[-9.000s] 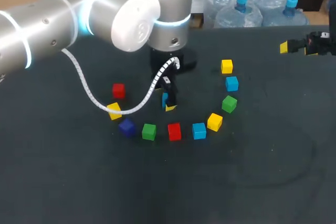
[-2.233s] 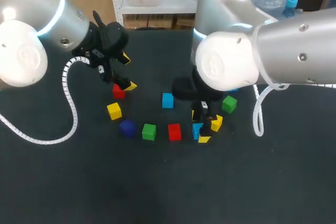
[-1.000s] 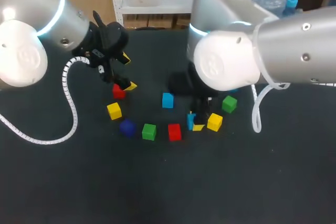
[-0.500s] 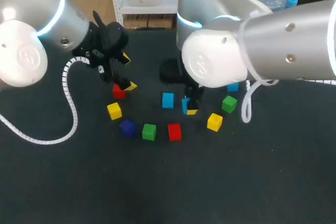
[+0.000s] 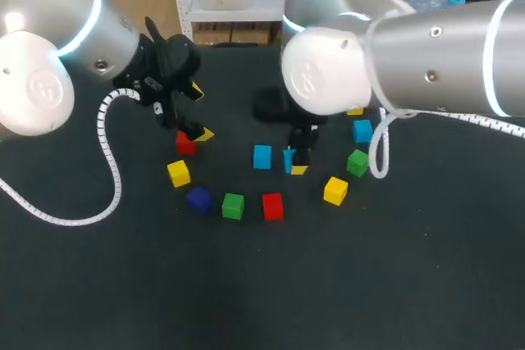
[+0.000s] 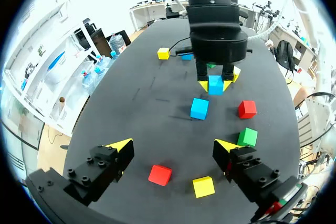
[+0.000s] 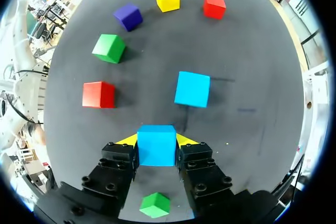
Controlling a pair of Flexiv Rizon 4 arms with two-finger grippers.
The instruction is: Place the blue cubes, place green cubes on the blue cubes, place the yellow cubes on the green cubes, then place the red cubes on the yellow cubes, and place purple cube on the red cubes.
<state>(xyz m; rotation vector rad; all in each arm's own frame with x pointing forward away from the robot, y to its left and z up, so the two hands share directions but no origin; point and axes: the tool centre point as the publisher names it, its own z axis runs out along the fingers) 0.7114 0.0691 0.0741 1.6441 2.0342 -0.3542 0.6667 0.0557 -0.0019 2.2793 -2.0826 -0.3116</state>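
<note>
Right jaws: closed on the held blue cube [image 7: 156, 145], one yellow tip against each side face.
Held blue cube: low over the table [image 5: 98, 284], just beside the middle blue cube [image 5: 262, 156] with a narrow gap between them. Whether it touches the table cannot be told.
Left jaws: wide open and gripping nothing, hanging over a red cube [image 6: 159, 174], with a yellow cube [image 6: 203, 186] near it.
Step, as judged: laying the blue base. The third blue cube [image 5: 362, 130] lies well apart from the other two.
Loose cubes: a purple cube [image 5: 198, 198], a green cube [image 5: 233, 206] and a second red cube [image 5: 272, 206] sit in an arc on the near side.
Risk, nudging: with the gap so small, a sideways drift on the way down could push the middle blue cube out of place.
Risk, opening: the tip nearest the middle blue cube has little room, so spreading the jaws could knock that cube.
Risk, release: letting go before the cube rests flat could leave it turned or tilted, a poor seat for a green cube.
Risk, arms: the right arm [image 5: 394, 63] reaches past the middle, so a move by the left arm toward the centre could bring the two together.
</note>
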